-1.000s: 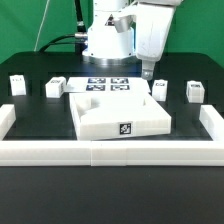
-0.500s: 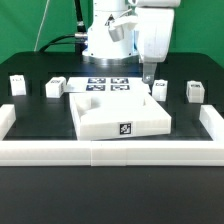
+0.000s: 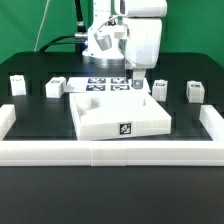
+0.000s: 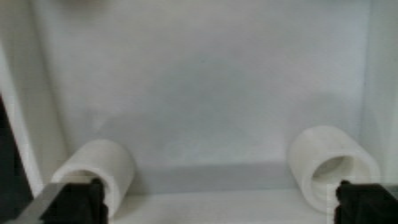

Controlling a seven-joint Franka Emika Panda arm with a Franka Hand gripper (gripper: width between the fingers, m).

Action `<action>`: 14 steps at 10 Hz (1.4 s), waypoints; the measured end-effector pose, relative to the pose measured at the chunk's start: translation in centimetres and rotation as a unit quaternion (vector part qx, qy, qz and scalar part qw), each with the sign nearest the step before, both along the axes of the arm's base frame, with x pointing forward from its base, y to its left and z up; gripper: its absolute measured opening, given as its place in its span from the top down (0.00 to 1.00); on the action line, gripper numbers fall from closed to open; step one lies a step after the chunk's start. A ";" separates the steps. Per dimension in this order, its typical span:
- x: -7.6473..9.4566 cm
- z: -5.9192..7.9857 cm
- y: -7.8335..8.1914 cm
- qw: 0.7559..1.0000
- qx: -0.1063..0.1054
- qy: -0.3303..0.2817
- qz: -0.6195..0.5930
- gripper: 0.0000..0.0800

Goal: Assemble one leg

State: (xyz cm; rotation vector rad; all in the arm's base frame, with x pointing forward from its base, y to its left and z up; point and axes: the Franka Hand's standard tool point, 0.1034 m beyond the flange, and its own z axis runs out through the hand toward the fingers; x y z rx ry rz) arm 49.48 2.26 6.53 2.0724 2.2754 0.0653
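Note:
Four small white legs with tags stand on the black table in the exterior view: two at the left [image 3: 19,86] [image 3: 54,88] and two at the right [image 3: 160,90] [image 3: 194,92]. The large flat white panel [image 3: 120,115] lies in the middle. My gripper [image 3: 137,81] hangs over the panel's far edge, to the exterior view's left of the nearest right leg [image 3: 160,90]. In the wrist view the gripper [image 4: 215,162] is open and empty. Its black fingertips [image 4: 100,165] stand wide apart over the white panel surface [image 4: 205,90].
The marker board [image 3: 103,85] lies behind the panel. A white rail [image 3: 110,152] runs along the front, with raised ends at both sides [image 3: 6,118] [image 3: 211,121]. The robot base [image 3: 105,42] stands at the back.
My gripper has moved to the exterior view's left and down, from above the right leg to the panel's far edge. The parts have not moved.

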 end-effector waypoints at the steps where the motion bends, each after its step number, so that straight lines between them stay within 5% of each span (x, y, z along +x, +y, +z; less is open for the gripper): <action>1: 0.0 0.0 -0.1 1.000 0.000 0.000 -0.001 0.19; 3: -0.6 -0.5 -0.3 1.000 0.001 0.002 0.001 0.19; 8: -5.3 -3.2 -1.4 1.000 0.007 0.025 -0.012 0.19; 13: -6.0 -5.5 -2.2 0.999 0.014 0.036 -0.025 0.19; 14: -6.0 -5.7 -2.2 0.999 0.014 0.038 -0.025 0.34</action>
